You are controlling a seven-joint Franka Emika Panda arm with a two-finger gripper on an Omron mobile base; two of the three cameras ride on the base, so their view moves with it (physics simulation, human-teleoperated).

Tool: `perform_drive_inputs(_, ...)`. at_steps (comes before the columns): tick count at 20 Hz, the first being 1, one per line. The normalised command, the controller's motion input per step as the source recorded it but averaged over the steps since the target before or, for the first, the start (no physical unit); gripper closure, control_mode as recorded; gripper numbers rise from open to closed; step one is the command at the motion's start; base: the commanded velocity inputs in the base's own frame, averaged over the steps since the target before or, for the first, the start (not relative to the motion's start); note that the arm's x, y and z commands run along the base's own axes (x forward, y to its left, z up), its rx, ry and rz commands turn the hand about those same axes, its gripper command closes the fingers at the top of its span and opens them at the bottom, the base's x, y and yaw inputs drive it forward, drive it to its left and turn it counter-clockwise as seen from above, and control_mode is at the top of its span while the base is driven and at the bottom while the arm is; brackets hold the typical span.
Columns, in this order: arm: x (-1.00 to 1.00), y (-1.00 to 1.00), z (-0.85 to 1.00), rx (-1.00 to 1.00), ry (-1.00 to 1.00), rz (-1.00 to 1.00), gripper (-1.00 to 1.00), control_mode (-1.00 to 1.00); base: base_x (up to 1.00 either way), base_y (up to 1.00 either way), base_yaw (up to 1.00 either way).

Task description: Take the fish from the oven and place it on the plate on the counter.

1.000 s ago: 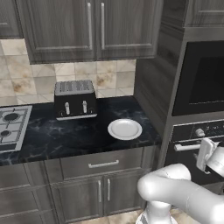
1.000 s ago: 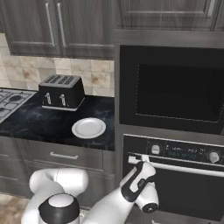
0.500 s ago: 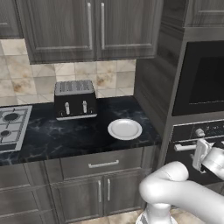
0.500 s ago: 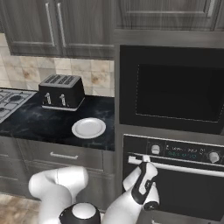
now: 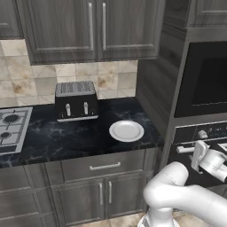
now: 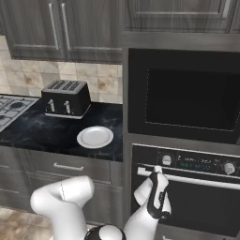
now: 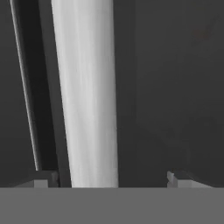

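Note:
The oven (image 6: 197, 211), under its knobbed control strip, has its door closed, so the fish is hidden. My gripper (image 6: 158, 176) is open at the left end of the oven's pale door handle (image 6: 201, 180). In the hand view the handle (image 7: 85, 96) runs as a broad pale bar between my fingertips (image 7: 178, 178), with a gap on each side. From the left base view the gripper (image 5: 195, 155) sits just below the control strip of the oven (image 5: 208, 132). The white plate (image 5: 127, 131) (image 6: 95, 137) lies bare on the black counter (image 5: 66, 137) near the oven.
A black toaster (image 5: 75, 101) (image 6: 65, 97) stands at the back of the counter. The steel gas hob (image 5: 11, 128) is at the far left. A black glass-fronted unit (image 6: 185, 93) sits above the oven. Grey drawers and cabinets run below the counter.
My hand has moved up and in toward the oven door handle, which now lies between the open fingers. The arm's elbow has stayed at about the same height. Nothing else moved.

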Motion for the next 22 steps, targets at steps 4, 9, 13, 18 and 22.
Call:
perform_drive_inputs(4,0.37,-0.02,-0.22,0.00,0.00,0.00,-1.00,-1.00,0.00,0.00,0.00)
perform_drive_inputs(9,0.23,0.00,-0.13,0.00,0.00,0.00,1.00,-1.00,0.00,0.00,0.00)
perform_drive_inputs(13,-0.15,0.00,-0.04,0.00,0.00,0.00,1.00,-1.00,0.00,0.00,0.00)
perform_drive_inputs(18,-0.93,0.02,-0.49,0.16,0.20,0.00,1.00,-1.00,0.00,0.00,0.00)
perform_drive_inputs(22,-1.00,0.00,-0.33,0.28,0.17,0.00,1.00,-1.00,0.00,0.00,0.00)
